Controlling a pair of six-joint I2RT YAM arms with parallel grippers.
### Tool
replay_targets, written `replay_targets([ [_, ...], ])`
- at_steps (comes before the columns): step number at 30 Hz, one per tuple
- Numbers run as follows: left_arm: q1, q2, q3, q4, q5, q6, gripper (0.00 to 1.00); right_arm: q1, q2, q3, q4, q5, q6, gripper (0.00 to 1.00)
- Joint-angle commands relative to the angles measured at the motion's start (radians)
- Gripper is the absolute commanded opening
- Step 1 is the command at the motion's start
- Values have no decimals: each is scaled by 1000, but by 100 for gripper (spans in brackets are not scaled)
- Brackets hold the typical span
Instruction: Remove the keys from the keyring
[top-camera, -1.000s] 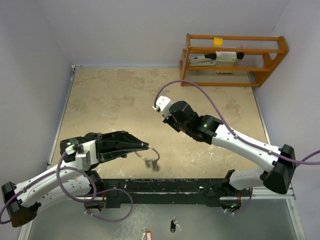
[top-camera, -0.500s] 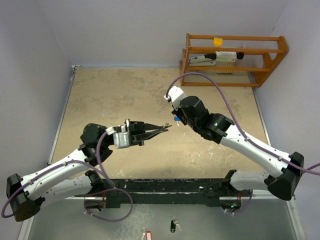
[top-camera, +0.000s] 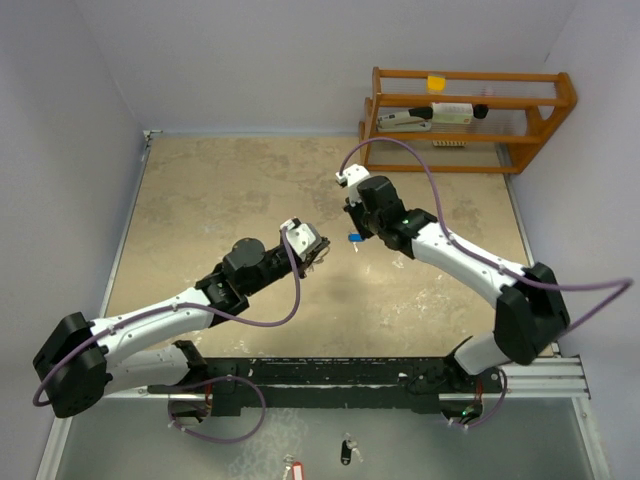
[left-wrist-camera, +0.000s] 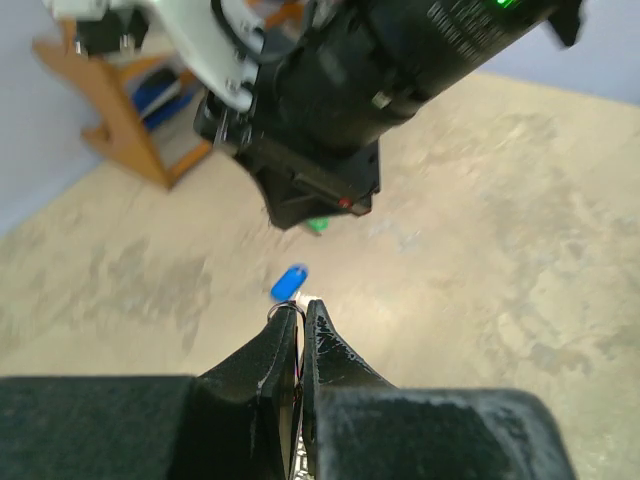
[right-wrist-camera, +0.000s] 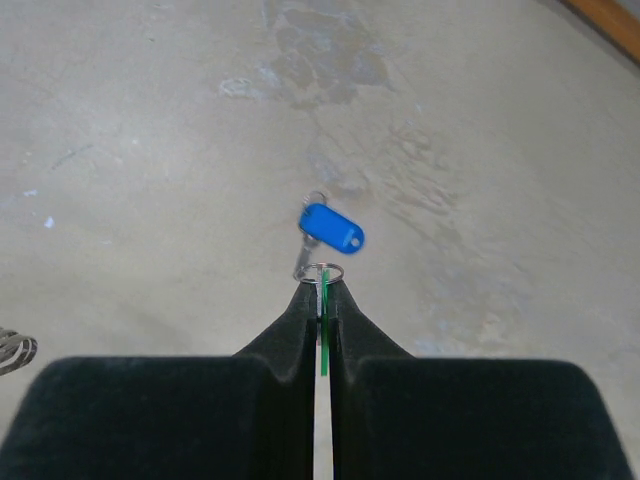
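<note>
My right gripper (top-camera: 354, 230) is shut on the green key (right-wrist-camera: 323, 335), a thin green strip between its fingertips (right-wrist-camera: 324, 282). A small wire ring (right-wrist-camera: 324, 270) sits at its tip and the blue key (right-wrist-camera: 332, 227) lies on the table beneath it, also seen from above (top-camera: 354, 238). My left gripper (top-camera: 320, 256) is shut, with a thin wire of the keyring (left-wrist-camera: 283, 309) pinched at its tip (left-wrist-camera: 301, 306), just short of the blue key (left-wrist-camera: 290, 282). A bit of silver ring cluster (right-wrist-camera: 14, 350) shows at the right wrist view's left edge. Both grippers are above the table's middle, tips close together.
A wooden rack (top-camera: 470, 110) with a few items stands at the back right against the wall. A black-tagged key (top-camera: 347, 450) and a red-tagged key (top-camera: 291, 468) lie below the table's near edge. Walls close the left, back and right sides.
My left gripper has swung down, right and back to the centre with the keyring. My right gripper has shifted right, and the blue key still lies on the table.
</note>
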Motion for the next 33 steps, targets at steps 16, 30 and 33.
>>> replay_targets([
  [16,165,41,-100,185,-147,-151,0,-3,457,282,262,-219,81,57],
  [30,166,-17,-29,158,-107,-169,0,-1,-65,-136,381,-341,46,56],
  [33,166,-18,-4,151,-91,-184,0,20,-166,-232,460,-421,81,56],
])
